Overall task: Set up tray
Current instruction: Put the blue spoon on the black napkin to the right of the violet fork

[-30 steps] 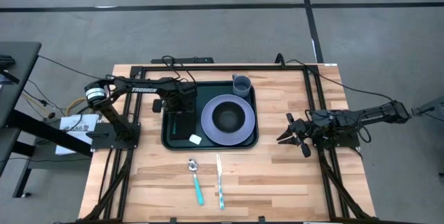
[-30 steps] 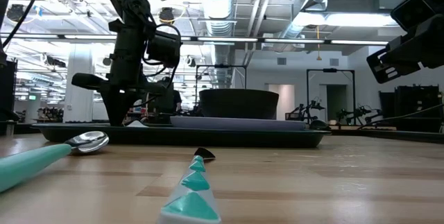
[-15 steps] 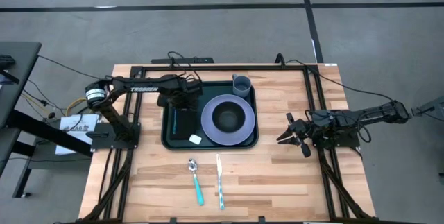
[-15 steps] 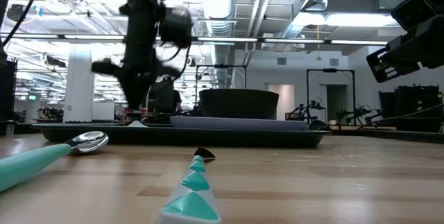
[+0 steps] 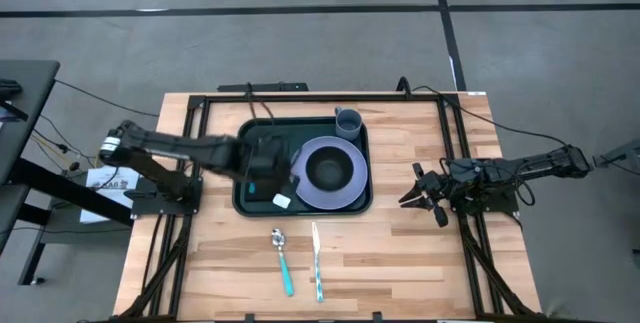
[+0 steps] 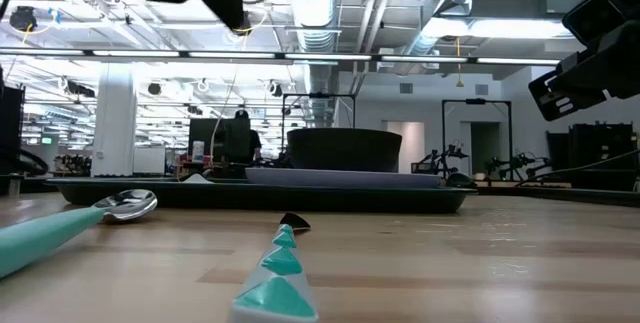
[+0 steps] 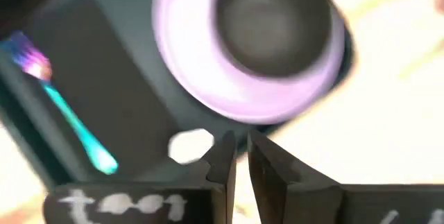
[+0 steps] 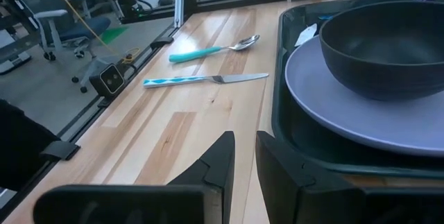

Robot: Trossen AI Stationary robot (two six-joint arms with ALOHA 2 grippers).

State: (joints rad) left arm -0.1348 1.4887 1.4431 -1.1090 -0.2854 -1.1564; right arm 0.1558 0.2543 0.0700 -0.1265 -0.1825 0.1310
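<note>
Tray (image 5: 357, 201), dark green, near the table's middle, long axis running between the two arms.
We log inside it a purple plate (image 5: 350, 185) carrying a dark bowl (image 5: 326, 169), a cup (image 5: 347, 121), a black napkin (image 7: 104, 99); our left wrist view shows a teal-handled fork (image 7: 66, 113) on that napkin. Left gripper (image 7: 240, 156) hovers above, fingers nearly together; right gripper (image 8: 243, 156) waits just beside the tray's edge, likewise narrow.
</note>
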